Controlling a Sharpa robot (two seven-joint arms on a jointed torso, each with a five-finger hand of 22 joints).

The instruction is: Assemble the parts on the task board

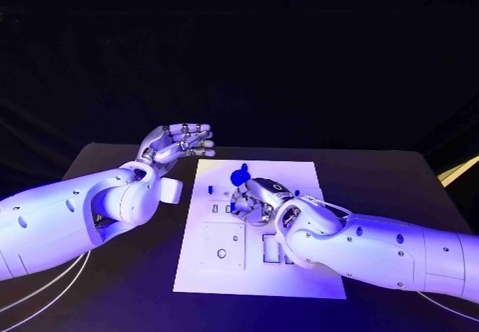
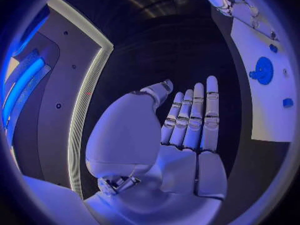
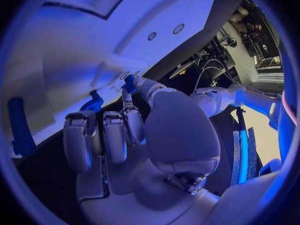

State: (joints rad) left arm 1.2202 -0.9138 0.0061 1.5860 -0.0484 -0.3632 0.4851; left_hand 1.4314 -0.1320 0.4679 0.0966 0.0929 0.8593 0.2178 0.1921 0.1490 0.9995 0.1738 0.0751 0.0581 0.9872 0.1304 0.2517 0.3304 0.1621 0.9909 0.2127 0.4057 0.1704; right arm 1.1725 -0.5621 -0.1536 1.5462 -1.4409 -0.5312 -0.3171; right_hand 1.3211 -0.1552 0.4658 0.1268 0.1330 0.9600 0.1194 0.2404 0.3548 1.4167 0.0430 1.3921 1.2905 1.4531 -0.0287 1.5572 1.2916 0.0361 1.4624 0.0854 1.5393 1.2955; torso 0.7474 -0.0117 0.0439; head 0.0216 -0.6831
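The white task board [image 1: 295, 176] lies in the middle of the black table. A round blue gear [image 1: 239, 176] sits on its far part, and a small blue part [image 1: 210, 188] stands near its left edge. My right hand [image 1: 257, 202] hovers over the board just in front of the gear, fingers curled down. In the right wrist view its thumb and one finger pinch a small blue part [image 3: 129, 82] above the board [image 3: 75, 60]; another blue part [image 3: 94, 103] stands close by. My left hand [image 1: 180, 145] hovers beyond the board's far left corner, fingers stretched out [image 2: 190, 120], holding nothing.
The board's near half carries white blocks and dark slots [image 1: 271, 247]. In the left wrist view the gear [image 2: 264, 70] and two small blue parts [image 2: 287, 102] show on the board [image 2: 265, 117]. Bare black table [image 1: 120, 277] lies around it.
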